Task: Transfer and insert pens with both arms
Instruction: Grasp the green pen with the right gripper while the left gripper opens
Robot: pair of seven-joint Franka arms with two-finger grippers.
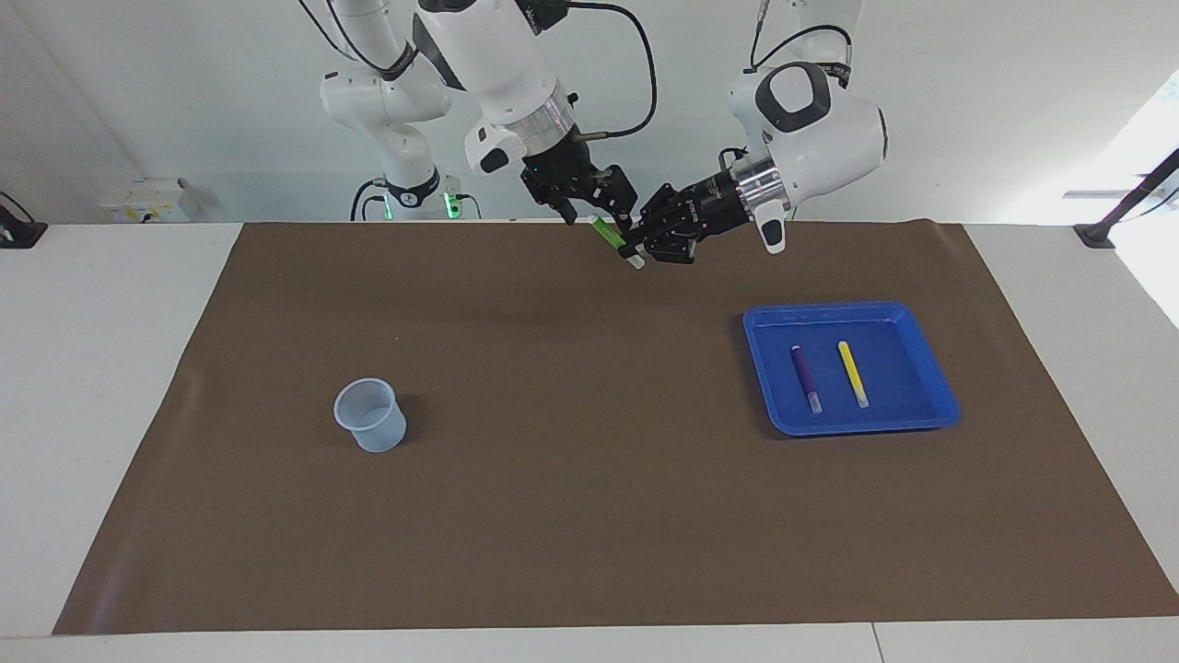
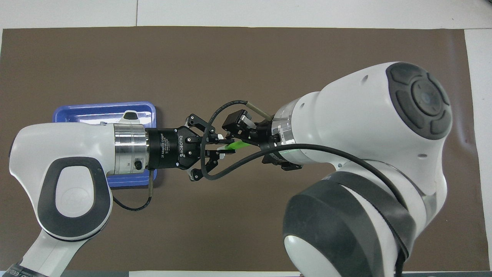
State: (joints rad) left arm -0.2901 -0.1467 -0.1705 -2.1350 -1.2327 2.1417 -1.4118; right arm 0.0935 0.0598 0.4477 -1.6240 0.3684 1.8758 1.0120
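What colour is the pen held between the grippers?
Green pen with a whitish cap end; clearest in the facing view.

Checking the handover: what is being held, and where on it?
The green pen, held in the air: left gripper at its whitish cap end, right gripper still open around its green end.

Bright, even room light from above. In the facing view daylight blows out at 3 o'clock by the wall. Soft short shadows sit beside the cup [image 1: 369, 415] and along the tray [image 1: 935, 368] rim. Overhead, the arms' white shells glare slightly; focus is sharp throughout.
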